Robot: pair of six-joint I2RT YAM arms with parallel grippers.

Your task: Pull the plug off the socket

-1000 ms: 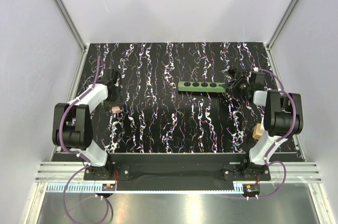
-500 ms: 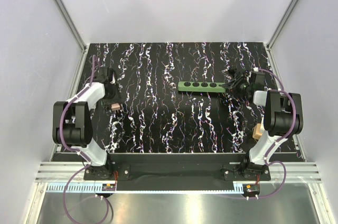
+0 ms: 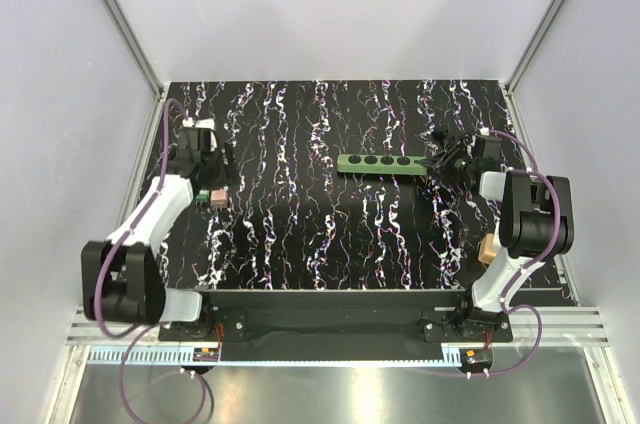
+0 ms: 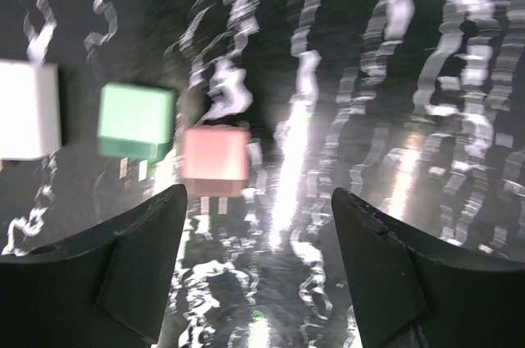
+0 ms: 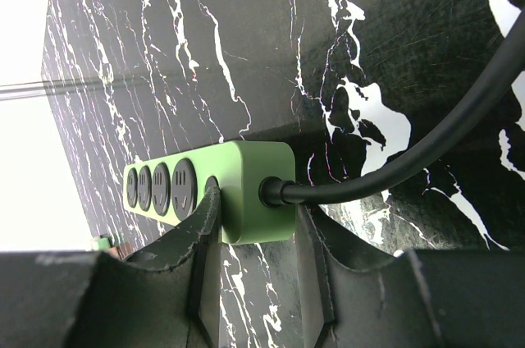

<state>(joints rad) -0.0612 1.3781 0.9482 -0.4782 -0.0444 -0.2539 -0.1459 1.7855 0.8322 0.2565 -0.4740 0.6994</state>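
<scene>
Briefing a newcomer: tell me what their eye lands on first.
The green power strip lies right of centre on the black marbled table, its cord end clamped by the right gripper. At the left, the left gripper hangs open near a white plug, a green plug and a pink plug in a row.

long green plastic power strip (image 3: pixel 378 163): green, black holes
thick rubber cord (image 5: pixel 426 149): black
marbled tabletop (image 3: pixel 300 244): black, white veins
white cube plug (image 4: pixel 29 110): white
green cube plug (image 4: pixel 135 122): mint
pink cube plug (image 4: pixel 215 161): pink

the green socket (image 3: pixel 377 163) lies flat, running left to right, five round black holes facing up, black cord (image 5: pixel 426 147) leaving its right end. the pink plug (image 4: pixel 215 159) lies loose, well apart to its left.
</scene>
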